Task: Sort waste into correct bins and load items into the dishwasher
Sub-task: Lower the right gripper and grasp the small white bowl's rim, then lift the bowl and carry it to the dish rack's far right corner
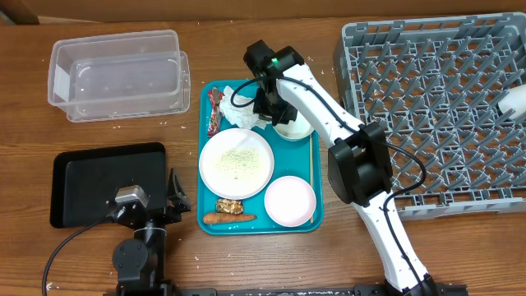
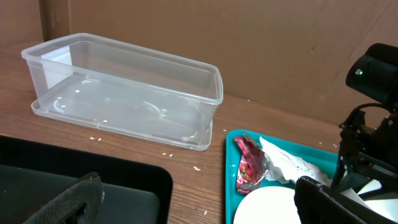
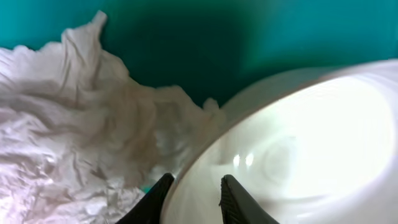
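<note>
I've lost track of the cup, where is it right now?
Overhead, the cup sits in the top right corner of the tray, just right of the napkin, with the right gripper at its rim.

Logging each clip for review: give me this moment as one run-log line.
step: cup pickup | right gripper: astride cup rim, beside napkin, grip unclear | left gripper: open, by black tray

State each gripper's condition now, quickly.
Left gripper: open, empty.
Right gripper: jaws astride the white cup rim; grip cannot be told.
</note>
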Controlling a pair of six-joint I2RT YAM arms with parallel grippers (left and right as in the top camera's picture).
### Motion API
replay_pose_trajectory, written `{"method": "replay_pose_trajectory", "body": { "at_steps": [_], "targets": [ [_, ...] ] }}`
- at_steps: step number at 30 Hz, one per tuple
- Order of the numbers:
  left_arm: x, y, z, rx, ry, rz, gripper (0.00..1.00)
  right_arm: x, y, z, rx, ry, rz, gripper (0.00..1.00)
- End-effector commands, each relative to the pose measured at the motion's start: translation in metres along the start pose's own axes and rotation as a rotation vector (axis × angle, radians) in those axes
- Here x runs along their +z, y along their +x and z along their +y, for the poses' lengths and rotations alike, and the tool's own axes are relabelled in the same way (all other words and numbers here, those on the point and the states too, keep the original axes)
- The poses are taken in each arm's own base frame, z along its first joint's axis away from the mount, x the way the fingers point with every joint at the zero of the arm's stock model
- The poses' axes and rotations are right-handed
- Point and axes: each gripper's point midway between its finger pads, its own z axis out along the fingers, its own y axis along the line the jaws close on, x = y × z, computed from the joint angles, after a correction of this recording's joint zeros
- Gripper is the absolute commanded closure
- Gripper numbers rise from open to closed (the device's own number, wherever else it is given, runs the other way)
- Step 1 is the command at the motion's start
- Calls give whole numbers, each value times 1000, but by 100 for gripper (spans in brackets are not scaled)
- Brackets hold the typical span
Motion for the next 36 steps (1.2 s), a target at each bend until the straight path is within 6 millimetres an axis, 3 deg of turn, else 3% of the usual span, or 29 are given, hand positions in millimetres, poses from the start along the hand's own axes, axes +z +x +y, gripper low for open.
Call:
{"method": "replay_pose_trajectory", "body": {
  "at_steps": [1, 2, 3, 4, 10, 17, 21, 24, 32, 34, 35, 36],
  "targets": [
    [0, 0, -3, -6, 16, -2, 0, -33, -14, 4, 13, -39, -65, 74],
    [0, 0, -3, -7, 16, -2, 0, -40, -14, 4, 13, -45, -72, 77],
    [0, 0, -3, -6, 16, -2, 1, -52, -16, 4, 11, -60, -88, 92],
    [0, 0, -3, -6, 15, -2, 0, -59, -17, 4, 13, -70, -99, 96],
    [0, 0, -3, -7, 15, -2, 0, -100, -27, -3, 9, -120, -164, 96],
    [0, 0, -3, -7, 15, -2, 0, -178, -61, -52, 56, -249, -269, 96],
    [0, 0, -3, -7, 15, -2, 0, -228, -85, -101, 42, -379, -336, 96],
    [0, 0, -3, -6, 16, -2, 0, -247, -105, -146, 31, -461, -378, 96],
    [0, 0, -3, -7, 15, -1, 0, -265, -139, -244, -133, -752, -489, 96],
    [0, 0, -3, -6, 16, -1, 0, -264, -146, -268, -124, -814, -520, 96],
    [0, 0, -3, -7, 15, -2, 0, -259, -156, -294, -85, -850, -543, 96],
    [0, 0, -3, -7, 15, -1, 0, -253, -161, -305, -69, -851, -553, 96]
  ]
}}
